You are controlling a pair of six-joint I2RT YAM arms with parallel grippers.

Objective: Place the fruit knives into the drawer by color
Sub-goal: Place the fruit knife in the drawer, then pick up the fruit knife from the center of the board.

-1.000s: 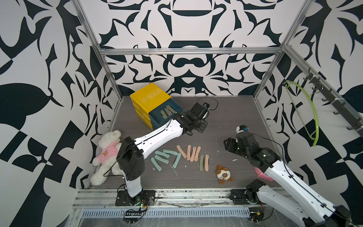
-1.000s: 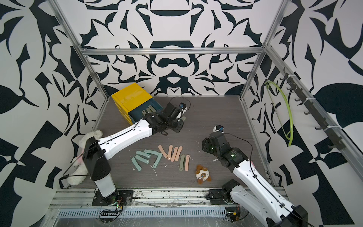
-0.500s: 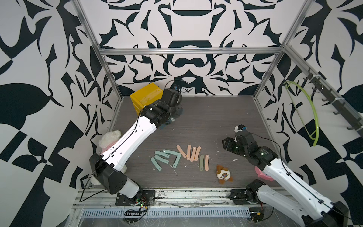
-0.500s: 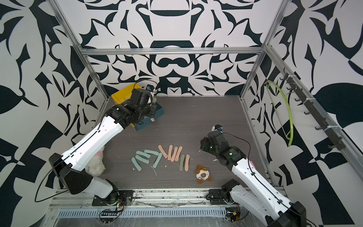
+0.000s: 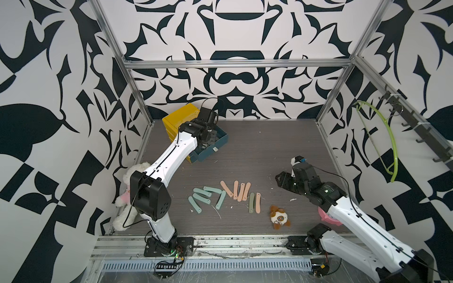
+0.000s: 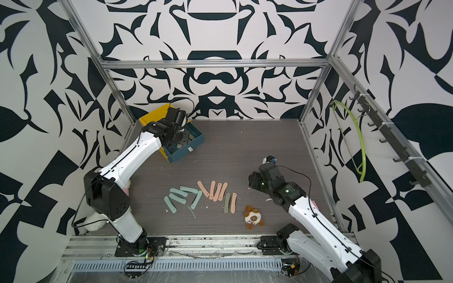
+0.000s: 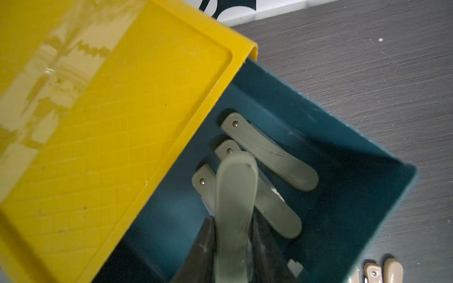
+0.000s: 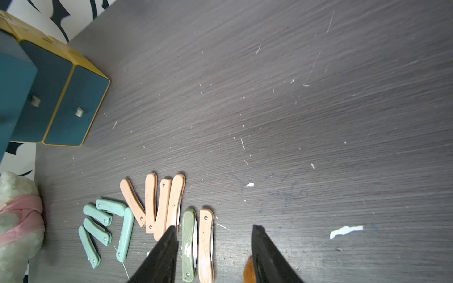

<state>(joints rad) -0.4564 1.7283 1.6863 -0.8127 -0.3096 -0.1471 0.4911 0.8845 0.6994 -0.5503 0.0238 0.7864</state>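
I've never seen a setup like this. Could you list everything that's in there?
mint fruit knives: five, mint-teal, tabletop
peach fruit knives: five, peach-pink, tabletop beside the mint ones
table olive knife: one, olive, tabletop among the peach ones
drawer olive knives: three, olive, lying in the open drawer
held olive knife: one, olive, above the open drawer
open drawer: one, dark teal, pulled out of the cabinet
cabinet: one, yellow, back corner
white plush: one, behind the left arm
brown plush: one, front
green hoop: one, wall hooks
left end effector: black, grips the held olive knife
right end effector: black, open above the table
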